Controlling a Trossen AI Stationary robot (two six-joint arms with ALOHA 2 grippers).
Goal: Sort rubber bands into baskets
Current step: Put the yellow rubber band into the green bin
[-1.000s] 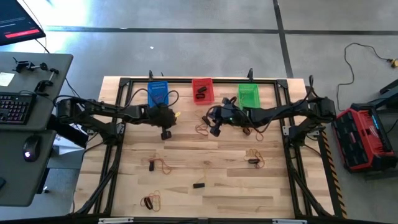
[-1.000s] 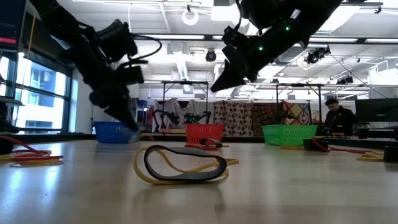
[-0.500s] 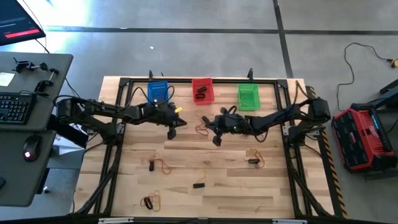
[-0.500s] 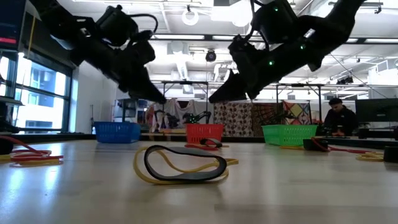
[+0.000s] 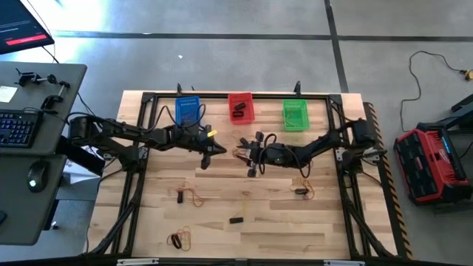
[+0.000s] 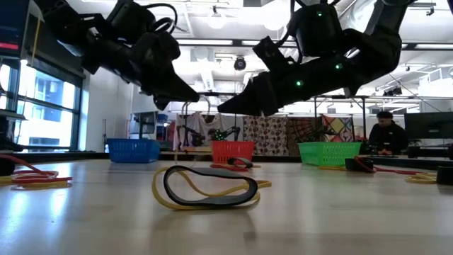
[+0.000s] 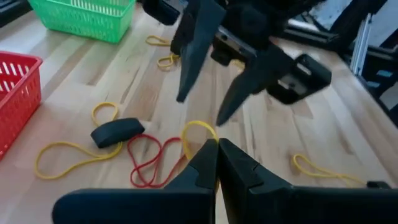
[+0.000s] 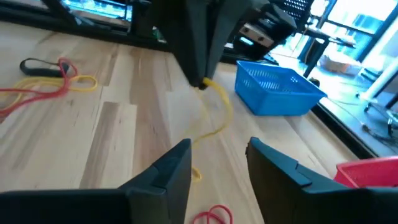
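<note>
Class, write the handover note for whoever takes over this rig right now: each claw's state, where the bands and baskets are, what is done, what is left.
Left claw: shut on a yellow band, lifted mid-table, facing the right claw.
Right claw: open, empty, just across from it.
Baskets: blue, red and green in a row at the far edge.
Done: dark bands lie in the red basket; the green looks empty, the blue's contents cannot be told.
Left: the held band, plus loose bands mid-table and others scattered nearer the front.
</note>
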